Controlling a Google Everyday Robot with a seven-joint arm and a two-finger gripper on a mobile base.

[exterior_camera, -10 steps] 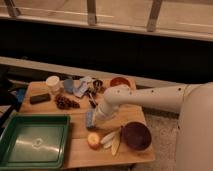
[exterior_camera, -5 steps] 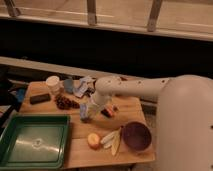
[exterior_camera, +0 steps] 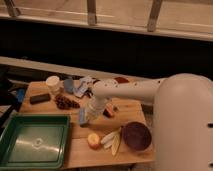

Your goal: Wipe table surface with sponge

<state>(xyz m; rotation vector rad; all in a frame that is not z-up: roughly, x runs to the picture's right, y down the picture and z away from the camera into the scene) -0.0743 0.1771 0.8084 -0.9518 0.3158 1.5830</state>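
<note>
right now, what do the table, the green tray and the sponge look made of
table surface: looks like wood, light brown, matt. green tray: likely plastic, going by its smooth glossy sheen. sponge: probably foam, a soft-looking blue block, held by the gripper at mid-table.

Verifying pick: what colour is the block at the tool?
Medium blue: sponge in the tool, over the table surface; camera view.

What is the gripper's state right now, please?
The gripper: closed on the blue sponge, low over the table surface, just right of the green tray.
</note>
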